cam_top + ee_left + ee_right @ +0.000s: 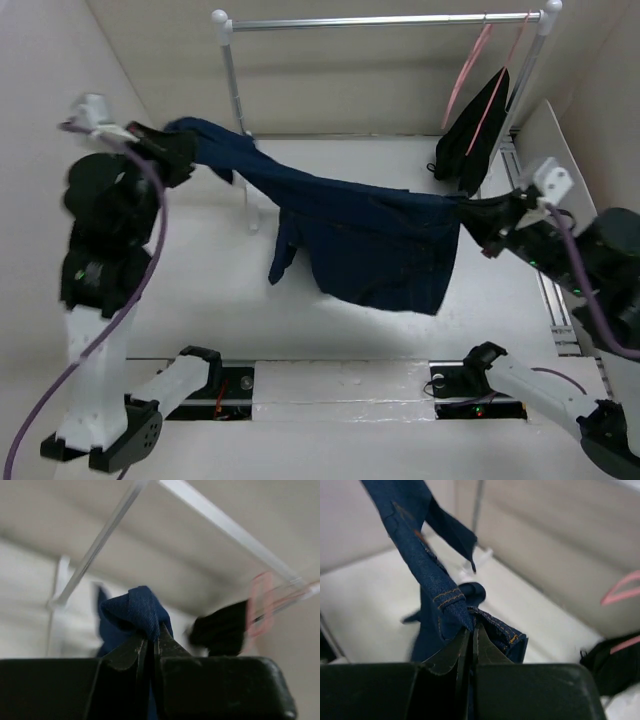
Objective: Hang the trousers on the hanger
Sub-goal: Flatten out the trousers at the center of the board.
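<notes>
The white table (200, 290) lay just under the low-hanging seat of the dark navy-blue denim trousers (370, 245). The likeliest trouble seemed to be that slack bulk dragging or swinging, pulling the cloth out of two narrow pinches. Each grip caught only a bunched edge, so a sharp lift could have slipped one loose. Farther back, the thin pale-pink hanger (466, 72) hung at the right end of the metal rail (380, 20), just beside a matching one draped with a black garment (480, 130). A wide sweep of denim might have knocked either off or snagged the wrong one. Both arms rose from the near edge and spread wide, stretching the trousers between them above the table. The left gripper (178, 148) was raised high and far left, its fingers (135, 652) clamped tight on a fold of denim. The right gripper (470, 213) reached in from the right, lower, its fingers (451, 652) likewise closed on a stitched hem.
</notes>
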{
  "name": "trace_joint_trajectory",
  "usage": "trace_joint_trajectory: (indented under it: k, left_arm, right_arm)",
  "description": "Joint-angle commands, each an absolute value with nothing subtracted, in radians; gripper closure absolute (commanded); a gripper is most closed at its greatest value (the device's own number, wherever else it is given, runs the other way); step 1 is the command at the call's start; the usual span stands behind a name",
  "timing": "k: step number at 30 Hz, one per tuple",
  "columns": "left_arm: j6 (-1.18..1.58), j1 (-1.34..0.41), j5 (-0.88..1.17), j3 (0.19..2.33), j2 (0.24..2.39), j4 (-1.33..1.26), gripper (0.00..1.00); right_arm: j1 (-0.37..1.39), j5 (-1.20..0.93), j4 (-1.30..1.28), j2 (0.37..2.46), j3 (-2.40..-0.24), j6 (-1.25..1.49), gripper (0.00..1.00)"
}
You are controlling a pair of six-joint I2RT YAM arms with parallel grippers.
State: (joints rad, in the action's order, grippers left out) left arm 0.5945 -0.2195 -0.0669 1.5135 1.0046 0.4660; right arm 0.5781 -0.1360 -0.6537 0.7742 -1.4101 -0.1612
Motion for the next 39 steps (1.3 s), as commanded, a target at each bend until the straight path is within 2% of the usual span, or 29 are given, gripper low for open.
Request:
trace_joint_trajectory:
  k: [1, 3, 6, 10, 11, 12, 14, 15, 20, 23, 26, 27, 28, 29, 31, 32, 33, 35, 36, 38, 39]
  left_arm:
    - [0.566, -0.216, -0.276, 1.768, 0.965, 0.596, 1.00]
    - [0.542, -0.216, -0.293, 1.959, 0.986, 0.652, 1.00]
    - [0.508, -0.216, -0.325, 2.136, 1.003, 0.681, 1.00]
    - [0.457, -0.216, -0.319, 2.155, 1.028, 0.652, 1.00]
    - [0.456, -0.216, -0.287, 2.132, 1.038, 0.647, 1.00]
    - [0.443, -0.216, -0.223, 1.983, 1.095, 0.631, 1.00]
    - [0.442, -0.216, -0.209, 1.932, 1.115, 0.618, 1.00]
    - [0.427, -0.216, -0.181, 1.822, 1.147, 0.589, 1.00]
    - [0.330, -0.179, -0.020, 1.611, 1.386, 0.445, 1.00]
    - [0.295, -0.169, -0.118, 1.666, 1.613, 0.429, 1.00]
    - [0.317, -0.182, -0.118, 1.921, 1.848, 0.533, 0.99]
    - [0.321, -0.193, -0.111, 2.069, 1.938, 0.558, 0.94]
    - [0.310, -0.233, -0.109, 2.130, 1.969, 0.580, 0.74]
    - [0.295, -0.254, -0.124, 2.214, 2.008, 0.610, 0.59]
    - [0.276, -0.290, -0.161, 2.235, 2.013, 0.638, 0.33]
    - [0.284, -0.301, -0.185, 2.218, 2.003, 0.662, 0.31]
    - [0.307, -0.301, -0.186, 2.118, 1.947, 0.664, 0.31]
    - [0.351, -0.301, -0.172, 1.928, 1.840, 0.594, 0.35]
    - [0.370, -0.301, -0.170, 1.688, 1.690, 0.551, 0.38]
    - [0.441, -0.301, -0.141, 1.454, 1.532, 0.444, 0.48]
    - [0.466, -0.301, -0.132, 1.281, 1.393, 0.434, 0.53]
  right_arm:
    - [0.589, -0.224, -0.833, 0.827, -1.649, -0.193, 1.00]
    - [0.589, -0.306, -0.880, 0.859, -1.773, -0.209, 1.00]
    - [0.589, -0.392, -0.925, 0.920, -1.968, -0.216, 1.00]
    - [0.589, -0.371, -0.936, 0.943, -2.007, -0.175, 1.00]
    - [0.589, -0.353, -0.936, 0.937, -1.991, -0.167, 1.00]
    - [0.598, -0.292, -0.914, 0.925, -1.917, -0.149, 1.00]
    - [0.598, -0.275, -0.914, 0.923, -1.898, -0.141, 1.00]
    - [0.598, -0.256, -0.905, 0.917, -1.872, -0.141, 1.00]
    - [0.537, -0.147, -0.859, 0.920, -1.597, -0.135, 1.00]
    - [0.421, -0.132, -0.770, 0.969, -1.447, -0.120, 1.00]
    - [0.280, -0.086, -0.634, 1.046, -1.308, -0.081, 1.00]
    - [0.244, -0.081, -0.609, 1.066, -1.283, -0.072, 1.00]
    - [0.210, -0.051, -0.589, 1.089, -1.269, -0.054, 1.00]
    - [0.160, -0.034, -0.562, 1.124, -1.258, -0.045, 1.00]
    - [0.127, 0.033, -0.528, 1.149, -1.246, -0.026, 0.99]
    - [0.114, 0.043, -0.514, 1.161, -1.243, -0.026, 0.86]
    - [0.103, 0.022, -0.518, 1.186, -1.258, -0.026, 0.53]
    - [0.103, 0.009, -0.546, 1.201, -1.275, -0.051, 0.26]
    - [0.119, 0.008, -0.569, 1.197, -1.272, -0.063, 0.15]
    - [0.191, -0.060, -0.575, 1.166, -1.212, -0.087, 0.13]
    - [0.222, -0.072, -0.569, 1.140, -1.174, -0.087, 0.18]
